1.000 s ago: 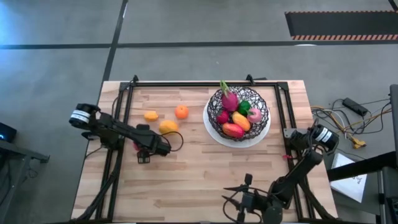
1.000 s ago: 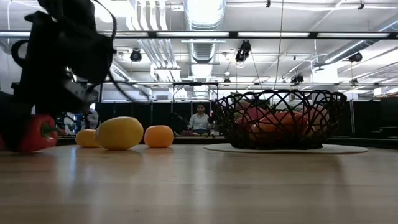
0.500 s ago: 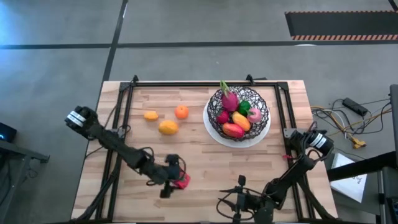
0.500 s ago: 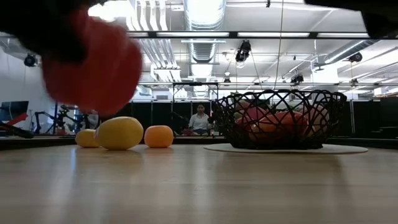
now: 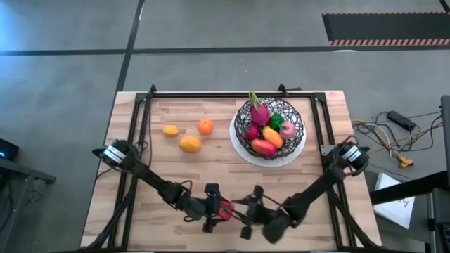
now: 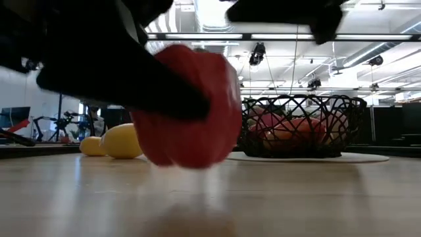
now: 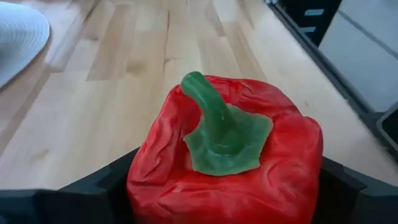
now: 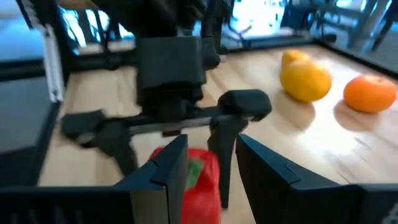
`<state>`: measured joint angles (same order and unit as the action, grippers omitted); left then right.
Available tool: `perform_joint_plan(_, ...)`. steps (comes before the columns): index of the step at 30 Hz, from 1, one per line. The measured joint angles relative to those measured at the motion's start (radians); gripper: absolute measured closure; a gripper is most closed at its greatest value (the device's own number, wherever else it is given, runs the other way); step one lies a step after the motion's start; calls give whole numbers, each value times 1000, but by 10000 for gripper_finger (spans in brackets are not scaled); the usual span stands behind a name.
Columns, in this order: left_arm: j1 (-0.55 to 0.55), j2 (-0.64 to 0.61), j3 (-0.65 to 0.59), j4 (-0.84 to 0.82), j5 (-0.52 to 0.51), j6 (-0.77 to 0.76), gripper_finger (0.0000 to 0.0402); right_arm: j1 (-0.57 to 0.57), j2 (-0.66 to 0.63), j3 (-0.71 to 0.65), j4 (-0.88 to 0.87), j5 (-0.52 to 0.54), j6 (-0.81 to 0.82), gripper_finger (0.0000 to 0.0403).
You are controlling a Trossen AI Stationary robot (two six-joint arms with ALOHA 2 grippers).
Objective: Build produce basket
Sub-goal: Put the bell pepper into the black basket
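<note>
My left gripper (image 5: 222, 209) is shut on a red toy pepper (image 7: 227, 155) with a green stem, near the table's near edge at its middle. My right gripper (image 5: 247, 215) is open just to the right of it. In the right wrist view its fingers (image 8: 163, 177) stand on either side of the pepper (image 8: 200, 182); I see no touch. The black wire basket (image 5: 268, 125) on its white plate holds the pink dragon fruit (image 5: 259, 112) and several other pieces, at the far right. A yellow piece (image 5: 190, 143) and two orange pieces (image 5: 204, 126) lie on the table at the far left. My left gripper pinches the pepper's two sides (image 7: 144, 180) between its fingers, the green stem end (image 7: 214, 121) facing back toward the wrist. The fingers come level from the table's left. The pepper (image 6: 191, 105) is lifted clear of the table.
A black frame rail (image 5: 211, 93) runs around the table's far and side edges. The bare wooden top (image 5: 211, 172) lies between the grippers and the loose fruit. Cables (image 5: 394, 133) lie beyond the table's right edge.
My left gripper has carried the red pepper from the table's left middle toward the near edge and to the right, lifted clear of the table. My right gripper has gone toward the table's left, up to the pepper.
</note>
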<state>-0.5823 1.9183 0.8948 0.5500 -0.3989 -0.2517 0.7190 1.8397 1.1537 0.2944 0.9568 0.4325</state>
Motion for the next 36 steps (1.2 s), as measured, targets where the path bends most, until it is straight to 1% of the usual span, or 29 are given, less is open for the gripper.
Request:
perform_joint_plan(4, 0, 35, 22, 1, -4, 4, 108, -55, 25, 79, -173, -95, 79, 275)
perform_joint_plan(7, 0, 37, 23, -1, -4, 4, 108, -81, 42, 117, -272, -166, 99, 275)
perform_joint_plan(9, 0, 34, 21, -5, -4, 3, 108, -89, 48, 133, -305, -219, 89, 275)
perform_joint_plan(12, 0, 34, 17, -7, -4, 5, 108, -93, 48, 145, -304, -301, 74, 275)
perform_joint_plan(17, 0, 33, 17, -9, -3, 5, 107, -102, 54, 144, -314, -311, 99, 275)
perform_joint_plan(22, 0, 33, 17, -9, -3, 5, 107, -115, 82, 144, -311, -312, 91, 275)
perform_joint_plan(27, 0, 33, 14, -19, 0, 7, 107, -125, 103, 151, -305, -360, 44, 277)
perform_joint_plan(29, 0, 33, 14, -19, 1, 7, 107, -124, 104, 151, -302, -354, 36, 285)
perform_joint_plan(31, 0, 33, 14, -19, 1, 7, 107, -124, 101, 151, -301, -360, 28, 303)
perform_joint_plan(34, 0, 33, 14, -19, 1, 10, 107, -124, 99, 151, -301, -367, 23, 345)
perform_joint_plan(36, 3, 33, 14, -18, 27, 52, 105, -123, 99, 151, -297, -373, 21, 376)
